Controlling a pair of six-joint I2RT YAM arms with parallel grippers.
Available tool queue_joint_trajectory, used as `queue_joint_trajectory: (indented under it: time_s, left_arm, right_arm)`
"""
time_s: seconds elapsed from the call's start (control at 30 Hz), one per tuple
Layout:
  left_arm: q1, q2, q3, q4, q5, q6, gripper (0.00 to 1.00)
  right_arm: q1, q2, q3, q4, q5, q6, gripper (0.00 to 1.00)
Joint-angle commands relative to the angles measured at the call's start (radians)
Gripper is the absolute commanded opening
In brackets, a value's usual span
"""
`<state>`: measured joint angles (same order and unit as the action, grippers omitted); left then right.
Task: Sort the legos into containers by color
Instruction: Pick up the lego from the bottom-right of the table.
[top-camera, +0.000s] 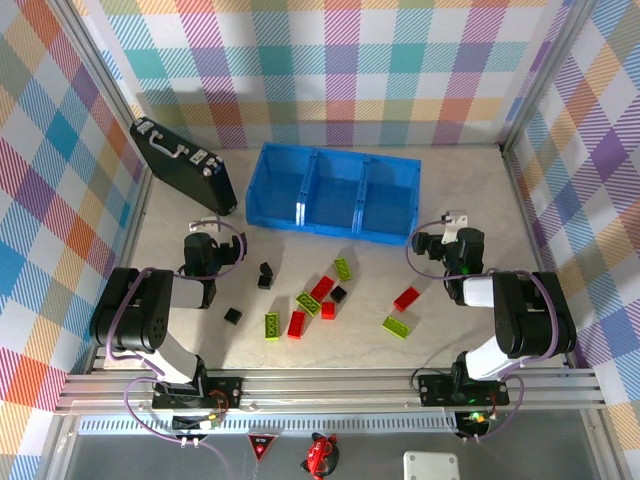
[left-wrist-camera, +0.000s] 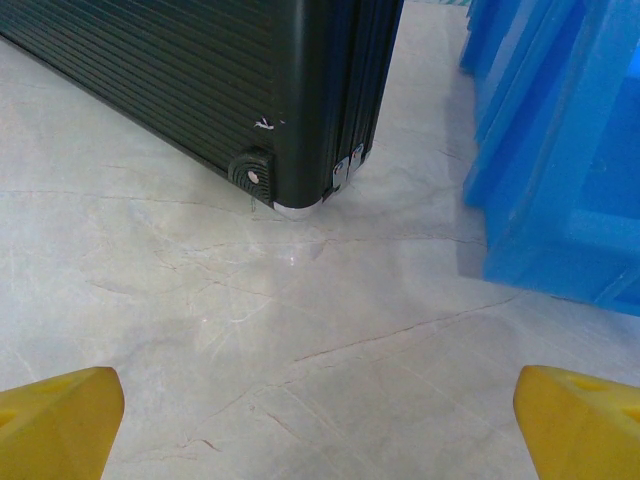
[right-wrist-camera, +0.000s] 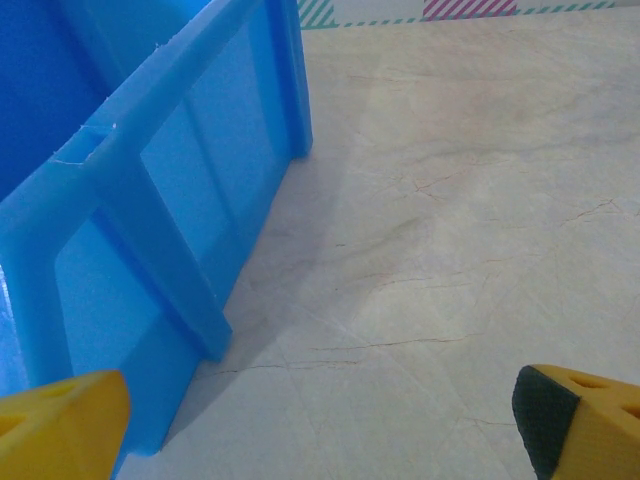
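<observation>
The left jaws are spread wide, their yellow fingertips (left-wrist-camera: 60, 420) at the 2 lower corners of the left wrist view with bare worktop (left-wrist-camera: 300, 330) between them and nothing held. Just ahead stand a corner of the black case (left-wrist-camera: 200, 80) and an outer wall of the blue tray (left-wrist-camera: 560, 150). The right jaws are spread just as wide and hold nothing, and their fingertips (right-wrist-camera: 60, 420) flank pale worktop beside the tray's other end wall (right-wrist-camera: 150, 200).

From above, the legos (top-camera: 321, 288) all lie on the worktop between the 2 arms, nearer than the tray (top-camera: 335, 155). About 12 are there, red, lime and black, and none is in its 3 compartments.

I judge these bricks light, rigid and smooth, so they could skid or twist if nudged off-centre. It looks best to pinch across the 2 flat side walls, low down, rather than on the studs. A lone black brick (top-camera: 233, 315) near the left arm and a red one (top-camera: 406, 298) near the right look easier to pinch than the crowded middle cluster
</observation>
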<state>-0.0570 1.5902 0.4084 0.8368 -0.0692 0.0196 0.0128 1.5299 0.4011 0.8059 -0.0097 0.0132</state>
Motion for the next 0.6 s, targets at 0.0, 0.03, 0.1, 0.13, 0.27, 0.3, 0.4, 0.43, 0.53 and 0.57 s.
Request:
queue_joint_trajectory:
  time_s: [0.0, 0.03, 0.1, 0.13, 0.27, 0.3, 0.4, 0.43, 0.53, 0.57]
  left_arm:
    - [-0.004, -0.012, 0.012, 0.004, -0.004, 0.012, 1.00]
    - [-0.005, -0.012, 0.012, 0.005, -0.005, 0.011, 1.00]
    - [-0.004, -0.013, 0.012, 0.005, -0.004, 0.011, 1.00]
    - [-0.004, -0.012, 0.013, 0.005, -0.005, 0.011, 1.00]
    - [-0.004, -0.012, 0.012, 0.005, -0.005, 0.012, 1.00]
    - [-0.004, -0.012, 0.012, 0.005, -0.005, 0.012, 1.00]
    - [-0.004, -0.012, 0.012, 0.005, -0.004, 0.011, 1.00]
    - [-0.004, -0.013, 0.011, 0.005, -0.004, 0.012, 1.00]
    - [-0.004, -0.014, 0.007, 0.010, -0.003, 0.012, 1.00]
    - [-0.005, -0.013, 0.008, 0.009, -0.003, 0.012, 1.00]
  right_arm:
    - [-0.005, 0.005, 0.018, 0.009, -0.026, -0.010, 0.99]
    - [-0.006, 0.006, 0.018, 0.009, -0.026, -0.011, 0.99]
    - [-0.006, 0.004, 0.016, 0.009, -0.026, -0.010, 0.99]
    - [-0.005, 0.004, 0.016, 0.009, -0.026, -0.011, 0.99]
    - [-0.005, 0.004, 0.016, 0.009, -0.026, -0.010, 0.99]
    - [-0.005, 0.004, 0.016, 0.009, -0.026, -0.010, 0.99]
    - [-0.006, 0.005, 0.017, 0.009, -0.025, -0.010, 0.99]
    - [-0.005, 0.005, 0.018, 0.009, -0.025, -0.010, 0.99]
    - [-0.005, 0.004, 0.016, 0.009, -0.024, -0.011, 0.99]
    - [-0.005, 0.004, 0.015, 0.010, -0.023, -0.012, 0.99]
